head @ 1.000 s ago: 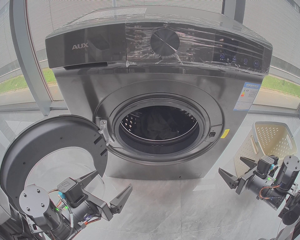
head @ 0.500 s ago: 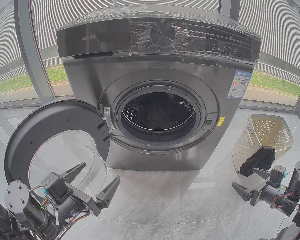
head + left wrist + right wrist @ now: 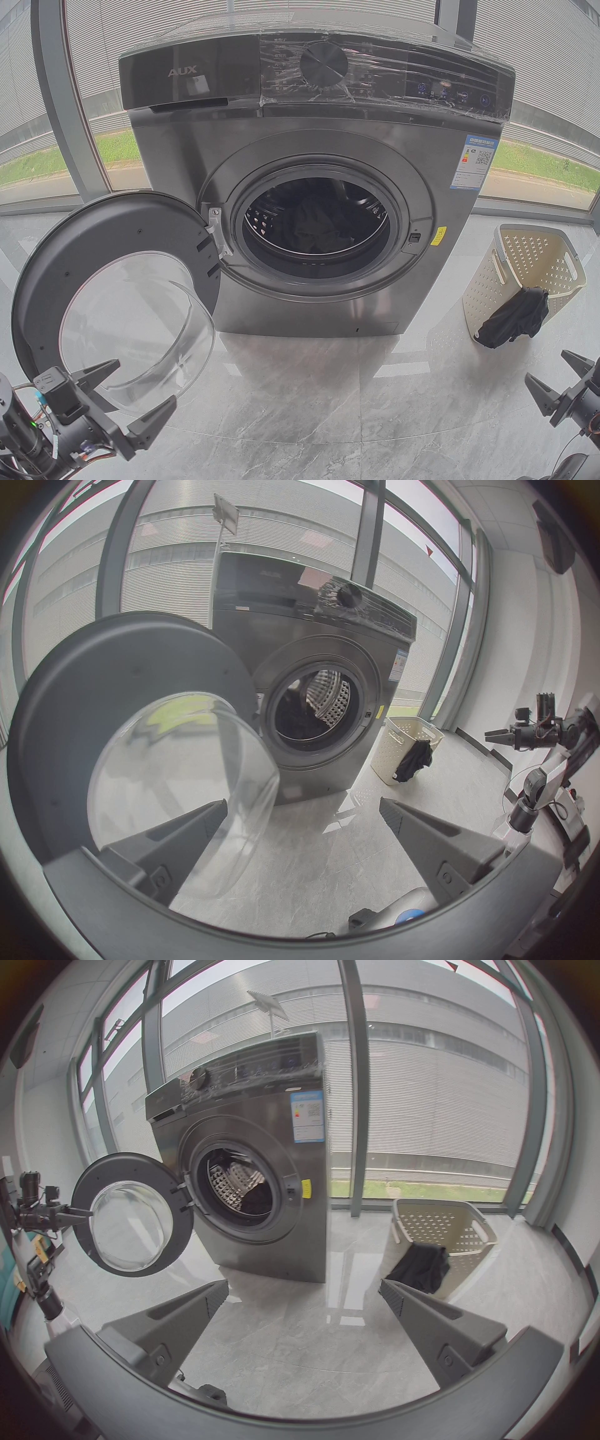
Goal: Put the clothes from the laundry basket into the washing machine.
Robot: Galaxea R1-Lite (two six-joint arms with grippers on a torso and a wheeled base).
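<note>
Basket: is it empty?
No, a dark garment hangs over the front rim of the basket.

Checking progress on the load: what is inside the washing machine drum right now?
Dark clothing lies bunched toward the back of the perforated drum of the washing machine. How many pieces cannot be told; the drum's front floor is hidden behind the opening's rim.
</note>
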